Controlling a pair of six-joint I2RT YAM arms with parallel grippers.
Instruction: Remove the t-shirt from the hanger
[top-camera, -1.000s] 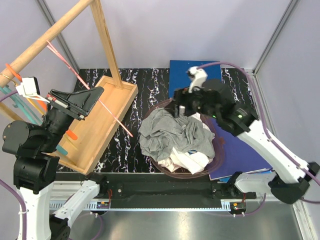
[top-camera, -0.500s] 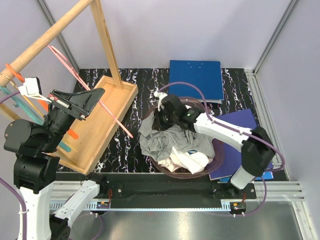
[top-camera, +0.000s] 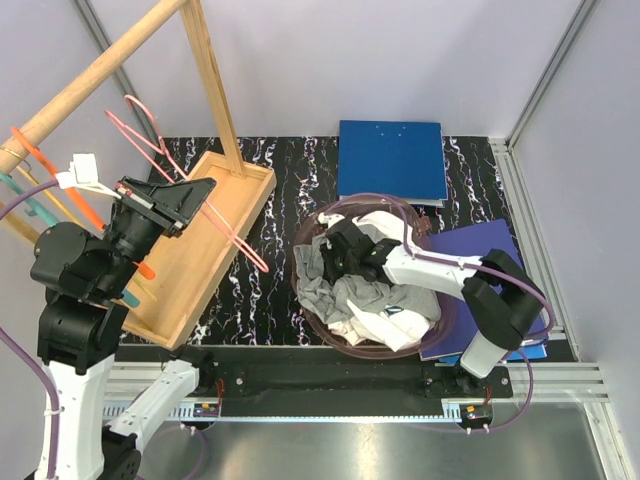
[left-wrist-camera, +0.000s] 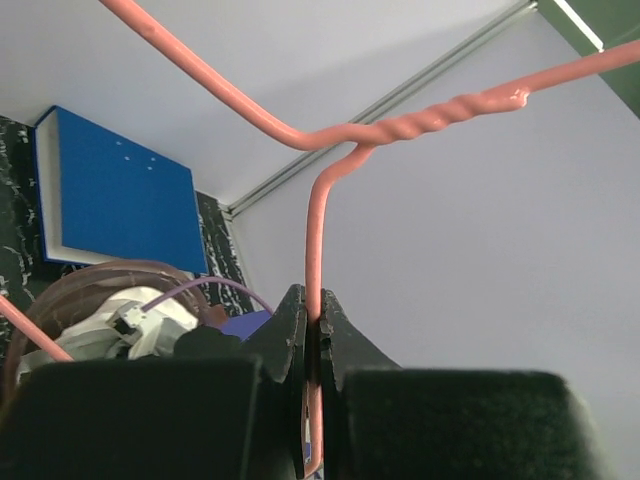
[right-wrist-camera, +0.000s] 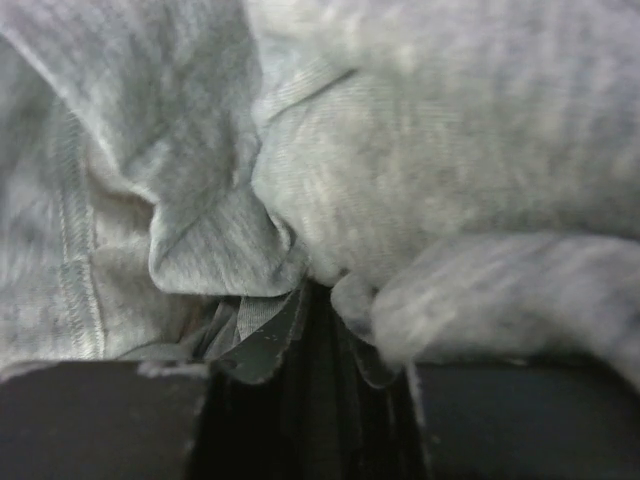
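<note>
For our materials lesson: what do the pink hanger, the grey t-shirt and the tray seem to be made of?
The hanger looks like coated wire: thin, smooth, twisted at the neck. The t-shirt: soft knit, likely cotton, finely ribbed, limp folds. The tray: pale matt wood, by its colour.

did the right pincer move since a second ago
Yes. The right pincer has moved left and toward the near edge, away from the blue binder, down into the grey t-shirt in the basket.
</note>
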